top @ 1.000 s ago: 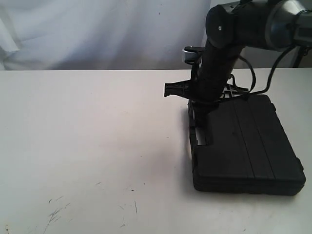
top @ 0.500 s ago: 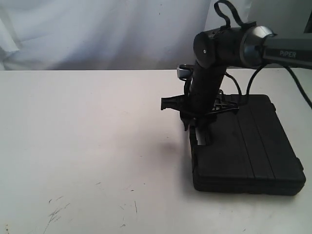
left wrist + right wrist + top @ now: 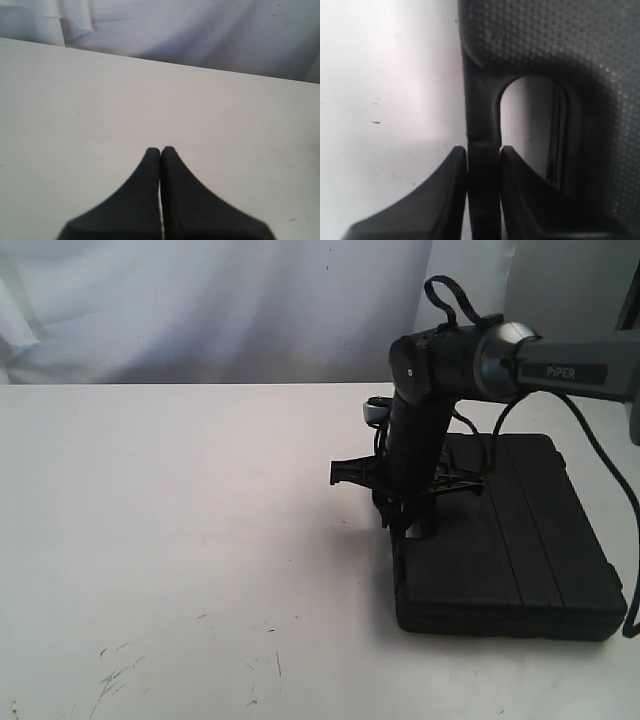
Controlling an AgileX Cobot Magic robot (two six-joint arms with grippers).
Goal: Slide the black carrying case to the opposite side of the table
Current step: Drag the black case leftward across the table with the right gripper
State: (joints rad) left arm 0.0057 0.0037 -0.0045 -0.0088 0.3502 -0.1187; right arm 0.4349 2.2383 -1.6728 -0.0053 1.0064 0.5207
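Observation:
The black carrying case (image 3: 510, 540) lies flat on the right part of the white table (image 3: 180, 520), its handle facing the table's middle. My right gripper (image 3: 405, 524) points down at that handle. In the right wrist view the right gripper (image 3: 484, 150) is closing on the handle bar (image 3: 482, 115), one finger on each side, beside the case's dotted shell (image 3: 545, 40). My left gripper (image 3: 160, 150) is shut with nothing in it over bare table (image 3: 75, 100). It is outside the exterior view.
A white cloth backdrop (image 3: 200, 310) hangs behind the table's far edge. Scuffs and scratches (image 3: 115, 675) mark the front left of the tabletop. The right arm's cables (image 3: 600, 470) loop over the case's right side.
The right arm has dropped lower and swung slightly left, bringing its gripper down onto the case's handle. The case itself has not shifted.

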